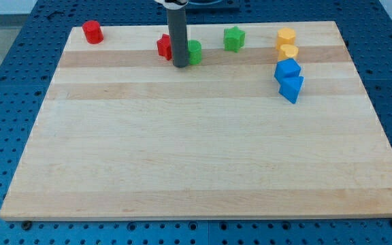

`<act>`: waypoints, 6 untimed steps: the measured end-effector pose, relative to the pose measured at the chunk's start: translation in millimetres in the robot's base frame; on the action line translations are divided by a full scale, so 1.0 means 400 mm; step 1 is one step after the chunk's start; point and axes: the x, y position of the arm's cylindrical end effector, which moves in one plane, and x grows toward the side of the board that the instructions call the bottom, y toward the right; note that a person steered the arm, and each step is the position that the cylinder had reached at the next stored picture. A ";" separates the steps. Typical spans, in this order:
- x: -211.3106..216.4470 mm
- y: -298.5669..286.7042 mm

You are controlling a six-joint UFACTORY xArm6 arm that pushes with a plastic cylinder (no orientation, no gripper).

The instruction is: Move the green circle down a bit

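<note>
The green circle (194,52) is a short green cylinder near the top middle of the wooden board (203,163). My tip (180,65) is at the lower end of the dark rod, just left of the green circle and touching or almost touching it. The rod partly hides a red block (163,46) on its left, whose shape I cannot make out.
A red cylinder (92,32) stands at the top left. A green star-like block (234,39) is to the right of the green circle. At the top right are two yellow blocks (286,37) (288,52) above two blue blocks (287,69) (291,88).
</note>
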 end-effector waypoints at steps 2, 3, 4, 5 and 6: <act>0.040 0.017; 0.040 0.022; 0.032 0.022; 0.014 0.023; -0.001 0.024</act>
